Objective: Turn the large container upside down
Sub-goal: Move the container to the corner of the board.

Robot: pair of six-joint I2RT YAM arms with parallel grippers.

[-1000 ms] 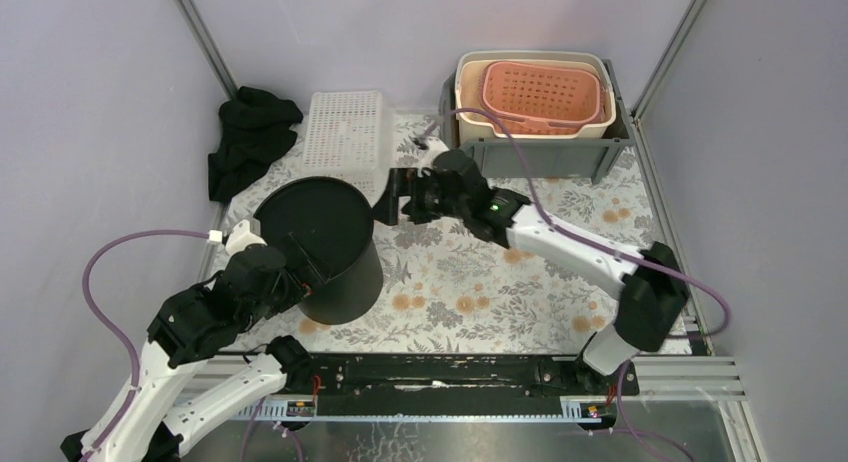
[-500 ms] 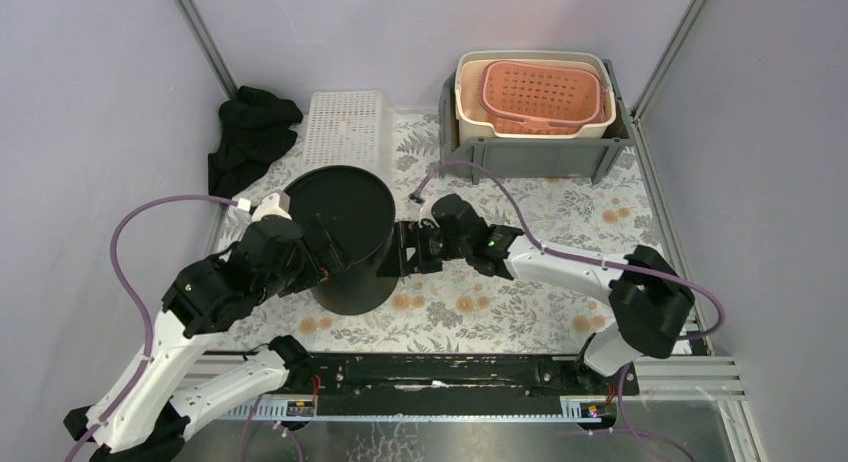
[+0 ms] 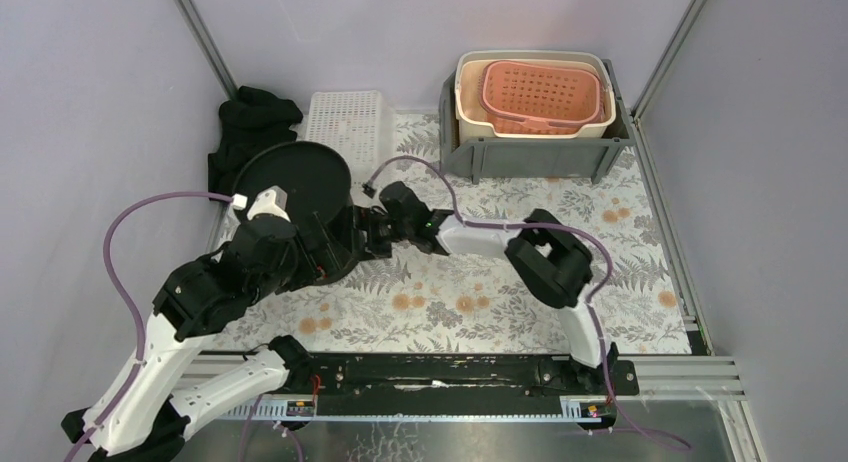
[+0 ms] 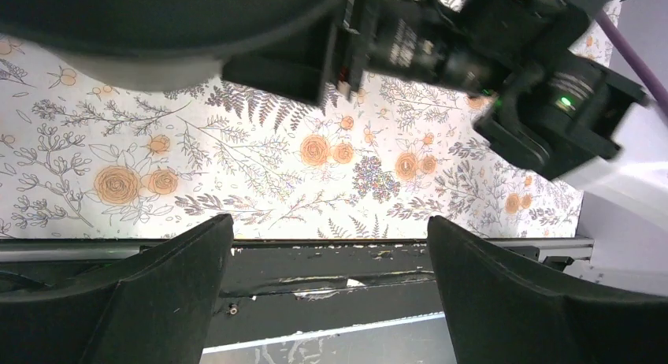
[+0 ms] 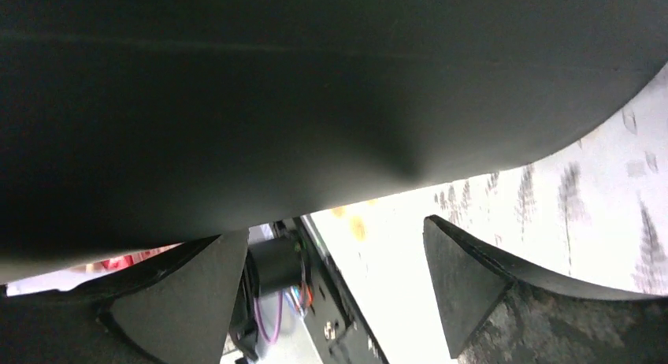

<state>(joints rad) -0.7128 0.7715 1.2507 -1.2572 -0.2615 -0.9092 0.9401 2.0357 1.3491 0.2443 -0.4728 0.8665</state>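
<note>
Large black cylindrical container sits left-centre on floral-cloth table, upright and not yet inverted. Left gripper is wide open at its near side, holding nothing. Right gripper has fingers spread against its wall; grip or push, we cannot tell. We judge flip not yet begun; rotation and set-down left.

Large container slid left and back, still upright, now just beyond the jaws; right gripper swung in low beside it.
</note>
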